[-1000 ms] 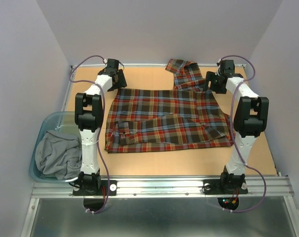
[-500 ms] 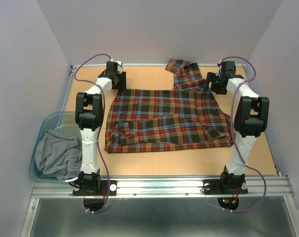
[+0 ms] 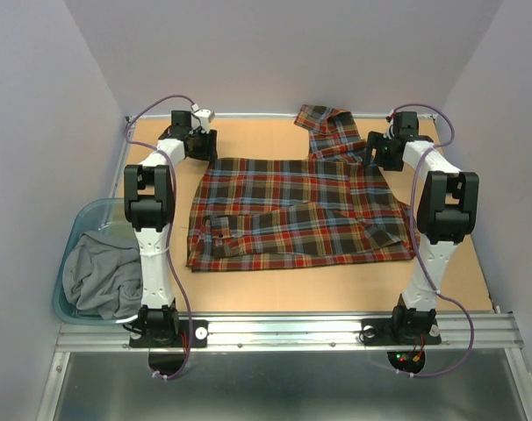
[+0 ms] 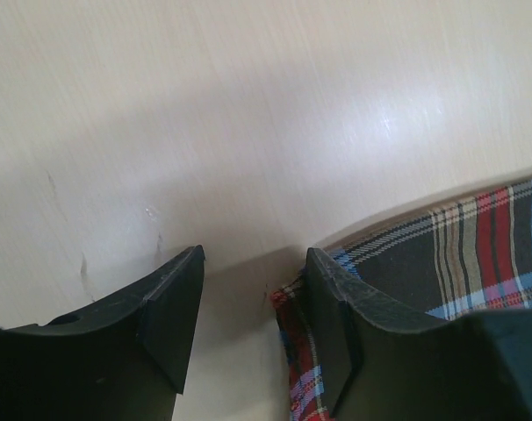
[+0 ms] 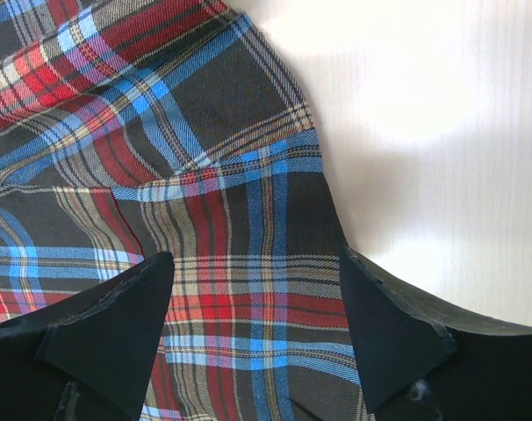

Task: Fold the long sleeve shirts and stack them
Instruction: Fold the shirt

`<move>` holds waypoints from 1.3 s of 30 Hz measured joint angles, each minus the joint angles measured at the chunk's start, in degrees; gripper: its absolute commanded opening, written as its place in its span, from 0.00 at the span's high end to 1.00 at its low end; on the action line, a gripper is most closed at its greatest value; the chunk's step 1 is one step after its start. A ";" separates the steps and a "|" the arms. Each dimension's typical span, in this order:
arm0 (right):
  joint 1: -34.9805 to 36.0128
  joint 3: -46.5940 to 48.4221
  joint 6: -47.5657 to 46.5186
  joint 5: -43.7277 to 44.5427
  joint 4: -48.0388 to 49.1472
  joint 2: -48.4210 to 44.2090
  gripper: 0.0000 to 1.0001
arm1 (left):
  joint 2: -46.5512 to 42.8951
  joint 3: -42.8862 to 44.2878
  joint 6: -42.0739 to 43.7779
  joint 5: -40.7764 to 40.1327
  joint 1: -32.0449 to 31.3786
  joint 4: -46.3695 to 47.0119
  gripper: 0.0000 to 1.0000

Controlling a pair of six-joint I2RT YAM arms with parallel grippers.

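Squarely beneath right end effector (image 5: 256,263), shirt (image 5: 187,132)

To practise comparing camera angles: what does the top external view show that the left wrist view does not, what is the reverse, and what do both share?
Only the top external view shows the whole plaid shirt spread flat with one sleeve folded across it, the right gripper at its far right edge, and a blue bin holding grey cloth. Only the left wrist view shows the left gripper open, one finger over bare table, the other over the shirt's corner. Both show shirt, table and left gripper.
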 measured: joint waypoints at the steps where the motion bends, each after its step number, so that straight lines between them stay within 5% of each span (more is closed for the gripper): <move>1: -0.02 0.00 0.00 0.00 0.00 0.00 0.20 | 0.00 0.00 0.63 0.94 0.17 -0.26 0.40; 26: -0.02 -0.07 -0.17 -0.66 0.83 0.39 0.20 | 0.00 0.20 2.21 13.81 0.61 -5.18 0.50; 30: -0.02 -0.07 -0.17 -0.92 0.81 0.81 0.20 | 0.00 0.20 1.51 14.60 1.11 -5.77 0.76; 34: -0.07 -0.07 -0.15 -1.14 0.87 0.81 0.20 | 0.00 0.20 0.66 15.30 1.66 -6.88 0.77; 36: -0.09 -0.04 -0.17 -1.16 0.87 0.85 0.20 | 0.00 0.20 0.04 15.45 1.92 -6.91 0.94; 39: -0.26 0.13 -0.22 -1.16 1.05 1.33 0.22 | 0.00 0.20 -0.33 15.61 1.99 -6.97 0.96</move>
